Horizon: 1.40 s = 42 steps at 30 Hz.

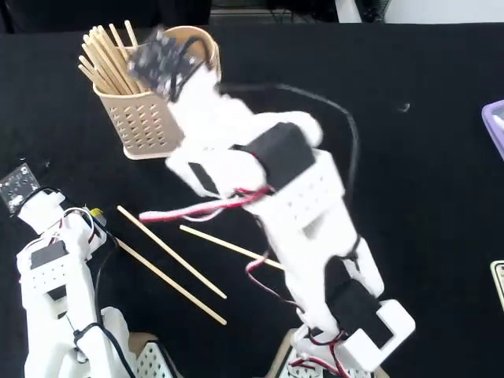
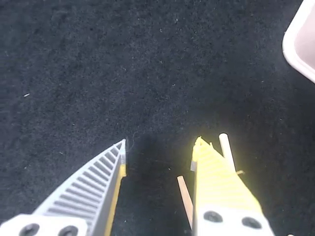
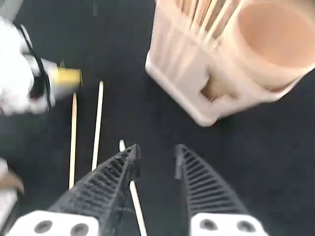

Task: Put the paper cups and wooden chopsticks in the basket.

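A perforated beige plastic basket on the black felt-like table holds a round paper cup and slim wooden chopsticks, three loose sticks lie nearby, and the ribbed left jaws and right jaws gape empty.

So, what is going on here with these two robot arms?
On the black table, a beige perforated basket already holds a tan paper cup and a bundle of wooden chopsticks. The right gripper hovers open close to the basket, holding nothing. Three loose wooden chopsticks lie on the table. The left gripper, open and empty, is low over the table near their ends.
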Each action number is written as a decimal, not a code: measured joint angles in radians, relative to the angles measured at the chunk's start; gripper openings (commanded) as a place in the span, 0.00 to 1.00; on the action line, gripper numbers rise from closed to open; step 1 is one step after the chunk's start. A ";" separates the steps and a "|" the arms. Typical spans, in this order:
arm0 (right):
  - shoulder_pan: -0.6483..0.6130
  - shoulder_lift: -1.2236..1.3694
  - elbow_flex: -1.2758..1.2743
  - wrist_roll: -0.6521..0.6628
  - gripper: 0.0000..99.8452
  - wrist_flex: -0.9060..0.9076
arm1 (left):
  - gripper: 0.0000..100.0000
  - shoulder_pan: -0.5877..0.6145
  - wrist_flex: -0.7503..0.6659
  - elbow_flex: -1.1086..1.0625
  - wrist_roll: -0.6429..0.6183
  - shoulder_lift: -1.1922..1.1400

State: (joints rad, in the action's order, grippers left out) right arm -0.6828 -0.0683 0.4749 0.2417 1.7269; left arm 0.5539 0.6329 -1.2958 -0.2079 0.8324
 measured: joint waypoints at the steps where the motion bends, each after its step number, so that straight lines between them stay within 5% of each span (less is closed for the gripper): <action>1: 0.000 0.000 -0.072 0.026 0.21 0.000 | 0.21 0.000 0.000 0.000 0.000 0.000; 5: -0.005 -0.023 -0.425 0.152 0.21 -0.069 | 0.21 0.000 0.000 0.000 0.000 0.000; 15: -0.006 -0.066 -1.162 0.279 0.21 -0.675 | 0.21 0.000 0.000 0.000 0.000 0.000; 23: -0.051 -0.074 -1.310 0.308 0.20 -0.845 | 0.21 0.000 0.000 0.000 0.000 0.000; 28: -0.046 -0.044 -1.346 0.308 0.00 -0.948 | 0.21 0.000 0.000 0.000 0.000 0.000; 30: -0.023 -0.028 -1.335 0.308 0.02 -0.965 | 0.21 0.000 0.000 0.000 0.000 0.000; 42: 0.014 -0.328 -1.243 0.308 0.01 -0.712 | 0.21 0.000 0.000 0.000 0.000 0.000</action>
State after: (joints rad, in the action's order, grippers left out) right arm -0.6690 -0.3966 -0.7679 0.5501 1.0150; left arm 0.5539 0.6329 -1.2958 -0.2079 0.8324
